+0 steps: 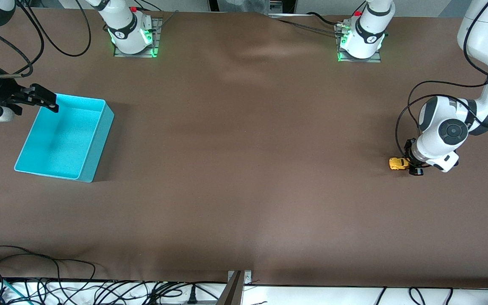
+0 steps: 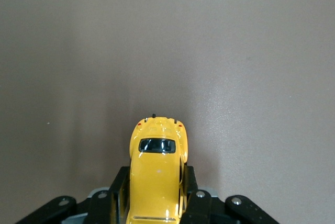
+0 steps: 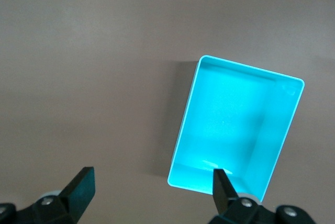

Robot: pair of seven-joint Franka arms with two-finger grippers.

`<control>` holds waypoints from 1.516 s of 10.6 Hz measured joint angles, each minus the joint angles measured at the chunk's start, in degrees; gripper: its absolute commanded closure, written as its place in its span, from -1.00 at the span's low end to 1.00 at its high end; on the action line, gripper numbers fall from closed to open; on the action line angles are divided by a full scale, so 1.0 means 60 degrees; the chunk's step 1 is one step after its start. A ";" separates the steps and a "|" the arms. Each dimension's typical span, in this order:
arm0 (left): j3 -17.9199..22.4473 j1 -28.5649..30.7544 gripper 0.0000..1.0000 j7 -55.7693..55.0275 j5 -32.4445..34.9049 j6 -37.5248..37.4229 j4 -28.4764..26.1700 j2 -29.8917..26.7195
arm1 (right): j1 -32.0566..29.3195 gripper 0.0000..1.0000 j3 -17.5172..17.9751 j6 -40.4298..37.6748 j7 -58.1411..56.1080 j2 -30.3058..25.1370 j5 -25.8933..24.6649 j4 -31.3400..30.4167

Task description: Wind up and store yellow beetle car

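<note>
We are showing glossy white arm shells with dark grey joint discs, black cables looping along the links, bases glowing green with small red buttons on grey plates, and each pincer, the left pincer (image 1: 409, 163) and the right pincer (image 1: 47, 101), wearing black fingers with silver screws.

Car (image 2: 157, 174): glossy yellow paint, smooth, dark shiny window. Bin (image 1: 95, 140): smooth turquoise plastic, slight sheen inside. Table (image 1: 244, 169): matt brown cover, cloth-like w/ faint wrinkles. Fingers (image 3: 81, 187): matt black plastic. Arm shells: glossy white plastic.
</note>
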 measured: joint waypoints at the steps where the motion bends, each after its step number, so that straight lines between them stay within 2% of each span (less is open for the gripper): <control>1: 0.0000 0.0012 -0.63 -0.0006 0.0000 0.0018 0.0100 0.0042 | 0.0019 -1.00 0.0018 0.0000 0.0000 0.0000 0.0000 0.0000; 7: 0.0000 0.0147 -0.61 -0.0020 0.0000 0.0025 0.0358 0.0099 | 0.0041 -1.00 0.0033 0.0000 0.0000 -0.0002 0.0000 0.0000; 8: -0.0003 0.0147 -0.28 -0.0020 0.0000 0.0024 0.0358 0.0099 | 0.0041 -1.00 0.0033 0.0000 0.0000 -0.0002 0.0000 0.0000; 9: -0.0017 0.0144 0.14 -0.0020 0.0000 0.0024 0.0358 0.0102 | 0.0041 -1.00 0.0033 0.0000 0.0000 -0.0002 0.0000 0.0000; 12: -0.0078 0.0130 1.00 -0.0008 0.0000 -0.0056 0.0358 0.0094 | 0.0041 -1.00 0.0033 0.0000 0.0000 -0.0002 0.0000 0.0000; 16: -0.0098 0.0128 1.00 -0.0009 0.0000 -0.0057 0.0357 0.0099 | 0.0041 -1.00 0.0033 0.0000 0.0000 -0.0002 0.0000 0.0000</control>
